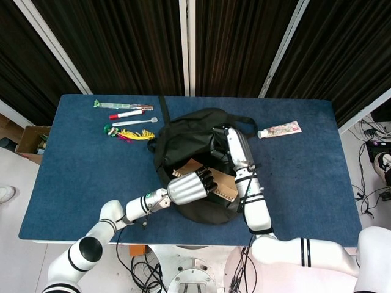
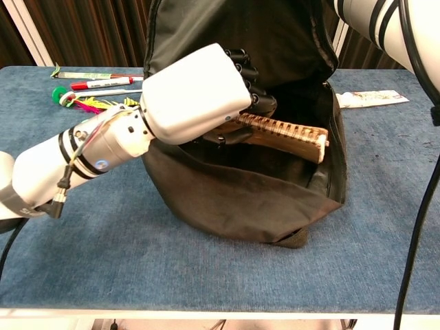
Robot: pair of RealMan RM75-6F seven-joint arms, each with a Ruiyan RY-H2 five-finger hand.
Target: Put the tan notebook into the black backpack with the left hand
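Note:
My left hand grips the tan notebook by its near part, fingers curled over the top. The notebook lies roughly level, spiral edge toward the chest view, and reaches into the open mouth of the black backpack. My right hand holds the backpack's upper flap up and back, keeping the mouth open; in the chest view only its forearm shows at the top right.
A toothpaste tube lies right of the backpack. At the back left are a red marker, a toothbrush, a green-handled tool and a yellow feathered toy.

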